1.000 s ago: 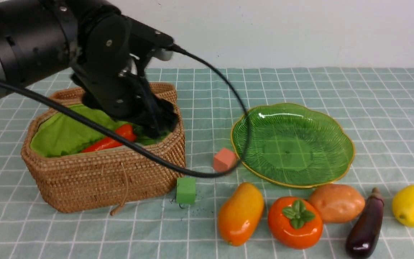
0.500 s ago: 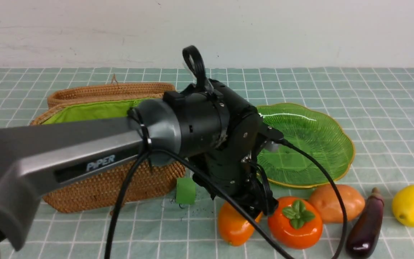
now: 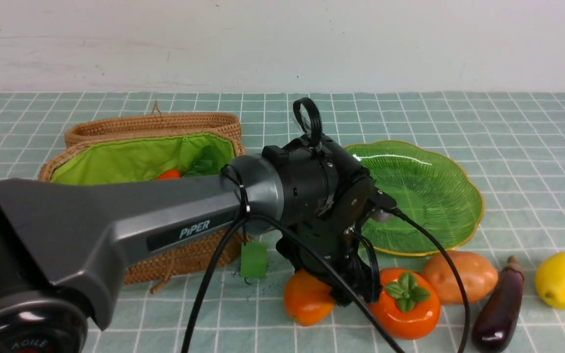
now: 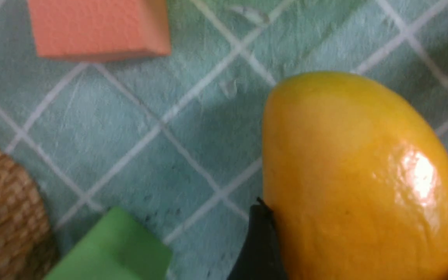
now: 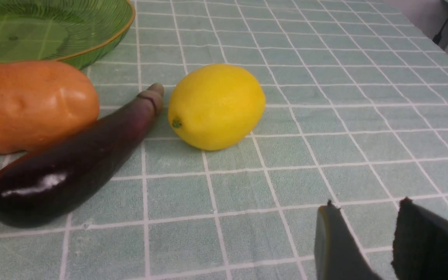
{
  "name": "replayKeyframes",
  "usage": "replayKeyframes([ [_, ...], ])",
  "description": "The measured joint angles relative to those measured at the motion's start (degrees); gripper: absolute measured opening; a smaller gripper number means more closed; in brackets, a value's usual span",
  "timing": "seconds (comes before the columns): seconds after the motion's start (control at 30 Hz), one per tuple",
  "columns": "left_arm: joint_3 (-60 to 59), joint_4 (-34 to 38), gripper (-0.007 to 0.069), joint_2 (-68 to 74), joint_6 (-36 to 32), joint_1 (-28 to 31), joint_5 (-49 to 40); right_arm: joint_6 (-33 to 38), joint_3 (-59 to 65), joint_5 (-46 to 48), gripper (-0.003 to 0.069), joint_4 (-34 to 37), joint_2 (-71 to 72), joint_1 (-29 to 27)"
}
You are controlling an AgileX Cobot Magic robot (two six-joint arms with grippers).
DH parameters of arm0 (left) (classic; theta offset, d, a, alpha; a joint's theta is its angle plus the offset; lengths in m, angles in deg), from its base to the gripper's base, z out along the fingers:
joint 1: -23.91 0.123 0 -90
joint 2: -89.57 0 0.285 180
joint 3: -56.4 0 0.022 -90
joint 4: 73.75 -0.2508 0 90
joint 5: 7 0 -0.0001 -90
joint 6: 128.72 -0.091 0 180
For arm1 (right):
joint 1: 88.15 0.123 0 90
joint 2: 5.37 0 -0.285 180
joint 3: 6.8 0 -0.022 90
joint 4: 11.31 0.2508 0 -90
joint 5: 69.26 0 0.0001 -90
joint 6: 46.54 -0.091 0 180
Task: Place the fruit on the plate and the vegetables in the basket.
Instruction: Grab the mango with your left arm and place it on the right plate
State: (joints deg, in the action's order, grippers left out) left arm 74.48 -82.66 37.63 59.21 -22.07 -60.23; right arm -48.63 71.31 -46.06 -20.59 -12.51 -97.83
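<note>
Left arm is reaching across in front of the basket [image 3: 189,257], its left gripper [image 3: 358,287] pointing down at the near row of toys. In the left wrist view the jaws are gripping the mango [image 4: 356,175]: one black pad is pressing its side and the other is just showing at the opposite side. The mango is lying on the table [image 3: 532,147], just beside the persimmon [image 3: 404,304].

The row is running rightward: persimmon, then potato [image 3: 459,277] touching it, then eggplant [image 3: 498,314] lying slantwise, then lemon [image 3: 564,280] sitting apart at the end. All four are resting on the checked cloth in front of the plate [image 3: 424,196], whose green dish is holding nothing.

The basket is standing open with its lid leaning back. Inside, a red pepper [image 3: 168,174] tip is peeking out against the green lining, with the arm covering much of the interior.

A green cube [image 3: 253,260] is sitting by the basket's near corner. A pink cube [image 4: 99,29] is lying near the mango, showing only in the left wrist view.

Right gripper [image 5: 368,206] is hovering low over bare cloth on the near side of the lemon and eggplant, jaws standing partly apart and holding nothing.
</note>
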Motion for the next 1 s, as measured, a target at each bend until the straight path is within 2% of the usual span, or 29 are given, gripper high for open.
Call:
replayKeyframes([
  [0.17,6.3,-1.2,0.0553,-0.8,-0.2,0.0,-6.4,0.0,0.0,0.0,0.0242,0.0,0.0,0.0],
  [0.33,15.0,-2.7,0.0553,-2.3,4.4,0.0,-3.9,0.0,0.0,0.0,0.0242,0.0,0.0,0.0],
  [0.4,16.8,-3.9,0.0553,-2.1,10.3,0.0,4.7,0.0,0.0,0.0,0.0242,0.0,0.0,0.0],
  [0.47,17.0,-4.8,0.0553,-1.5,13.8,0.0,8.6,0.0,0.0,0.0,0.0242,0.0,0.0,0.0],
  [0.5,17.2,-6.5,0.0553,0.2,18.3,0.0,15.1,0.0,0.0,0.0,0.0242,0.0,0.0,0.0],
  [0.6,17.2,-9.8,0.0553,2.9,23.6,0.0,20.7,0.0,0.0,0.0,0.0242,0.0,0.0,0.0],
  [0.67,17.1,-15.9,0.0553,6.9,28.8,0.0,23.2,0.0,0.0,0.0,0.0242,0.0,0.0,0.0],
  [0.77,17.1,-20.4,0.0553,9.2,33.3,0.0,23.4,0.0,0.0,0.0,0.0242,0.0,0.0,0.0],
  [0.9,17.1,-28.2,0.0558,11.3,46.0,0.0,23.8,0.0,0.0,0.0,0.0242,0.0,0.0,0.0],
  [1.0,17.1,-30.5,0.0633,11.3,51.8,0.0,24.1,0.0,0.0,0.0,0.0242,0.0,0.0,0.0],
])
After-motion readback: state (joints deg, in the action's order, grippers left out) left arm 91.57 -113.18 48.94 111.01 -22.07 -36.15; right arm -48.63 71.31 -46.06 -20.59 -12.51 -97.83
